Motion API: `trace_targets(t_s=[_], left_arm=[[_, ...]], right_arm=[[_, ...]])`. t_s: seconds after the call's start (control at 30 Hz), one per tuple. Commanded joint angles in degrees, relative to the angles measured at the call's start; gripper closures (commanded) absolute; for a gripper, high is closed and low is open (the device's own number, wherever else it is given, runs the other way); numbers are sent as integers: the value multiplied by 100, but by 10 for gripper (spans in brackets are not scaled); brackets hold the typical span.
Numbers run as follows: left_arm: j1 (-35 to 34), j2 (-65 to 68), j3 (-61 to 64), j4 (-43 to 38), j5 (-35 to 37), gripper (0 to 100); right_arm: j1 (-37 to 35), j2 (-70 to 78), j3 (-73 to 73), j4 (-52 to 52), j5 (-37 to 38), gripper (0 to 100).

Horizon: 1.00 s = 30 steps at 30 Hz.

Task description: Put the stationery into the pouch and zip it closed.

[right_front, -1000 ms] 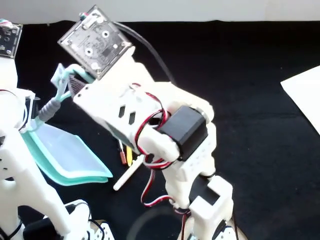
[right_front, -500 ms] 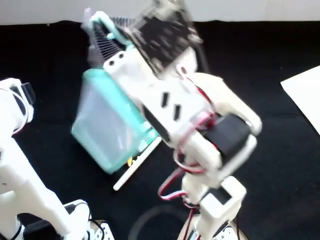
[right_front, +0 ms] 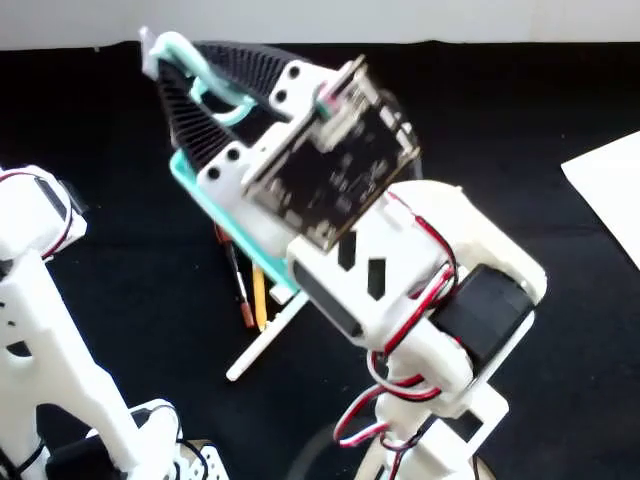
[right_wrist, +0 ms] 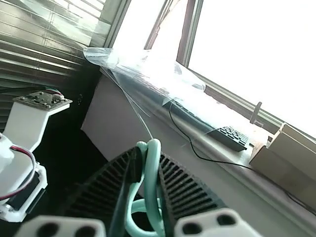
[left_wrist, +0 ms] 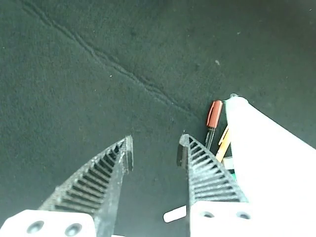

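You see your left jaws standing apart at mid-frame over the black bench [left_wrist: 98, 59]. Just beside one tip, a red-capped pen [left_wrist: 213, 114] and an orange pencil [left_wrist: 223, 140] lie along the edge of a broad white shape [left_wrist: 271, 153].

The pouch [right_front: 186, 176] is largely hidden behind the right arm [right_front: 400, 260]; a teal edge and loop are seen. The pens [right_front: 243, 292] are partly covered by that arm, and their number cannot be told.

Matt black cloth tabletop [right_front: 520, 130]; glossy, translucent teal-edged plastic pouch [right_front: 185, 175].
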<state>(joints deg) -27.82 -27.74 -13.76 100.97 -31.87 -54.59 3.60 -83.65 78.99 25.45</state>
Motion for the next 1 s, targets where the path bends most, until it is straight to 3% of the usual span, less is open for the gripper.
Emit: trace_targets(t_s=[0.0, 0.33, 0.63, 0.97], left_arm=[[-31, -48, 13, -9, 105, 835], [-22, -48, 119, -9, 668, 833], [435, -954, 470, -9, 633, 832], [479, -2114, 488, -9, 431, 832]], right_arm=[[-180, -154, 13, -382, 308, 992], [119, -145, 13, -1121, 624, 992], [-303, -154, 391, -602, 598, 992], [-338, -145, 822, -558, 281, 992]])
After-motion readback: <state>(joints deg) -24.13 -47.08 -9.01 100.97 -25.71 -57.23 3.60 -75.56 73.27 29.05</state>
